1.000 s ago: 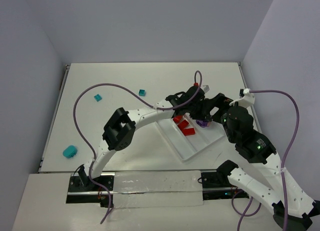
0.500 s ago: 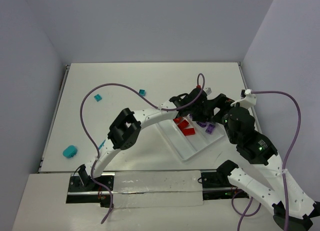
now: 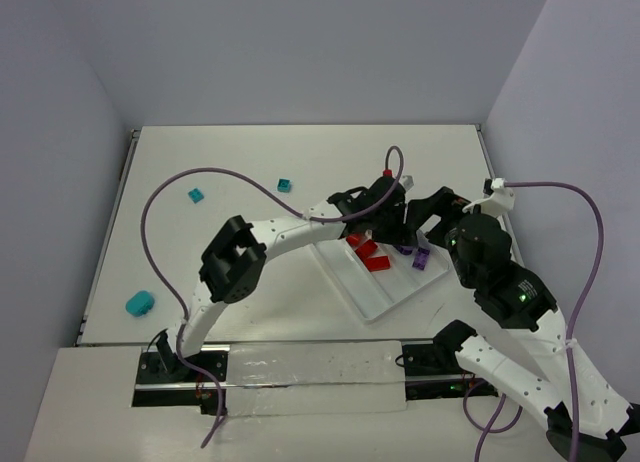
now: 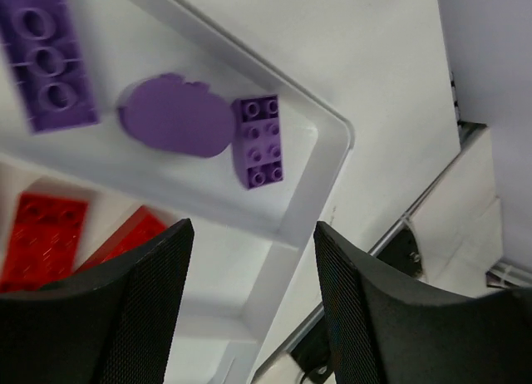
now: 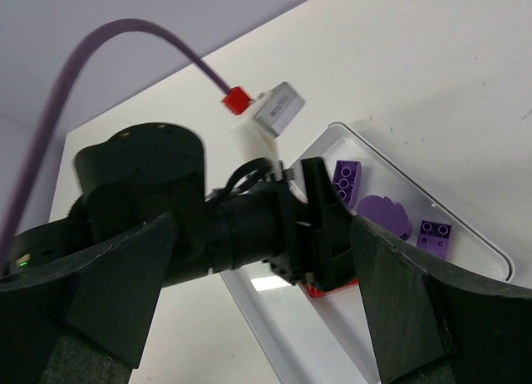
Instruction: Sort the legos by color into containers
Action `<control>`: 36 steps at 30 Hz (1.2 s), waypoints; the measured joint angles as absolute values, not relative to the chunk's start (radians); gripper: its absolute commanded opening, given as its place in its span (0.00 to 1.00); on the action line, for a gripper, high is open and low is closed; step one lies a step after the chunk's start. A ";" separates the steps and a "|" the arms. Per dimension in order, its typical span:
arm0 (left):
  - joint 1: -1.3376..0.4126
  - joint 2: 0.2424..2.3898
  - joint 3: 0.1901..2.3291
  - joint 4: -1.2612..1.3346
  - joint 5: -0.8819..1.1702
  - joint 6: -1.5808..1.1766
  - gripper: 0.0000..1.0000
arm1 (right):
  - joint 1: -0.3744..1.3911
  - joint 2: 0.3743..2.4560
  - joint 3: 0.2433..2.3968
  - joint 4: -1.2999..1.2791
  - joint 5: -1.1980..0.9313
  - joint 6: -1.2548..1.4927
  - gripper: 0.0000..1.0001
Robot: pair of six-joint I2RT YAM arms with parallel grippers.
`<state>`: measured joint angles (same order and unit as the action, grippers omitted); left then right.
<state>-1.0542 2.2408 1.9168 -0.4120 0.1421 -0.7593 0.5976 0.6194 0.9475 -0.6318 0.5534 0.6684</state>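
Note:
The white tray point(image 3: 372, 300) lies between the arms. Three red legos point(image 3: 371, 255) lie in its middle compartment, and two of them also show in the left wrist view point(image 4: 43, 241). A long purple brick point(image 4: 46, 56), a rounded purple piece point(image 4: 176, 116) and a small purple brick point(image 4: 259, 141) lie in the right compartment; the purple pieces also show from above point(image 3: 421, 259). Three teal legos point(image 3: 195, 195), point(image 3: 285, 185), point(image 3: 139, 302) lie on the table at the left. My left gripper point(image 3: 393, 227) point(image 4: 249, 317) hovers open and empty over the tray. My right gripper point(image 3: 428, 212) point(image 5: 266, 317) is open and empty just right of it.
The left arm's gripper body point(image 5: 324, 226) fills the middle of the right wrist view, close in front of the right fingers. The tray's corner wall point(image 4: 328, 164) is near the table's front edge. Purple cables arch over both arms.
The left arm has shifted slightly above the tray, now open wider. The right gripper has barely moved. The small purple brick has come to lie in the right compartment.

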 measured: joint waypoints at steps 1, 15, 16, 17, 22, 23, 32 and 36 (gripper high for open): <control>-1.054 2.208 1.889 -0.423 0.120 -0.749 0.68 | 0.598 0.618 0.952 -0.633 0.553 0.669 0.93; -0.906 1.720 1.416 -0.564 -0.135 -0.694 0.67 | 0.598 0.613 0.976 -0.626 0.518 0.669 0.93; -0.877 1.697 1.391 -0.574 -0.146 -0.694 0.68 | 0.598 0.614 0.976 -0.623 0.516 0.669 0.93; -0.848 1.671 1.368 -0.588 -0.155 -0.694 0.68 | 0.598 0.614 0.976 -0.621 0.515 0.669 0.93; -0.711 1.578 1.316 -0.627 -0.199 -0.688 0.69 | 0.598 0.618 0.975 -0.611 0.507 0.669 0.93; -0.666 1.558 1.310 -0.628 -0.206 -0.684 0.71 | 0.598 0.620 0.974 -0.608 0.505 0.669 0.93; -0.325 1.496 1.218 -0.639 -0.236 -0.686 0.89 | 0.598 0.645 0.956 -0.583 0.486 0.668 0.93; -0.223 1.516 1.215 -0.648 -0.262 -0.695 0.92 | 0.598 0.651 0.955 -0.582 0.485 0.664 0.93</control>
<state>-0.2228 1.5159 1.2146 -0.6476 -0.2623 -0.6955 0.5976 0.6507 0.9546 -0.5819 0.4850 0.6637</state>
